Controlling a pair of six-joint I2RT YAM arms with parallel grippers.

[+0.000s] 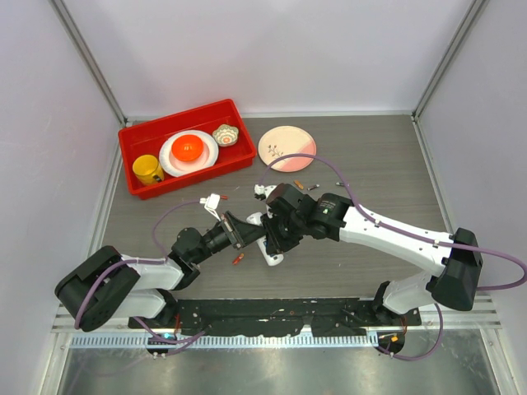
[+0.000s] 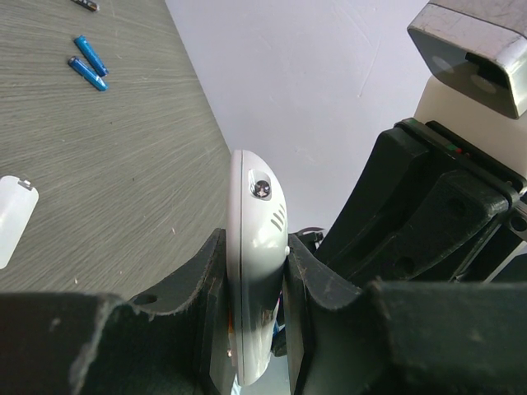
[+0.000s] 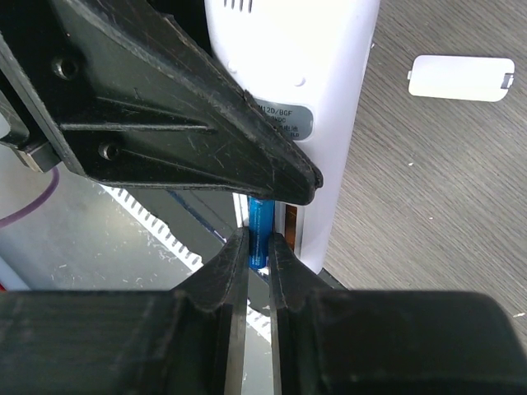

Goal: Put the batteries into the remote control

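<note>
Remote control [image 2: 257, 206] — pinched edge-on between the narrow fingers [image 2: 198, 284] of the left gripper [image 2: 254, 259]. Right gripper [image 3: 258, 251] clamped tight on a blue battery [image 3: 260, 218], right at the bay on the remote's back. Loose on the grey wood-grain table [image 2: 123, 164]: two more blue batteries [image 2: 90, 55] side by side, a white cover piece [image 3: 457, 78], an orange-red battery [image 1: 238, 258] near the arms. Farther back — a red bin [image 1: 177, 116] of dishes, a pink plate [image 1: 286, 148] beside it, plain white walls all round.
</note>
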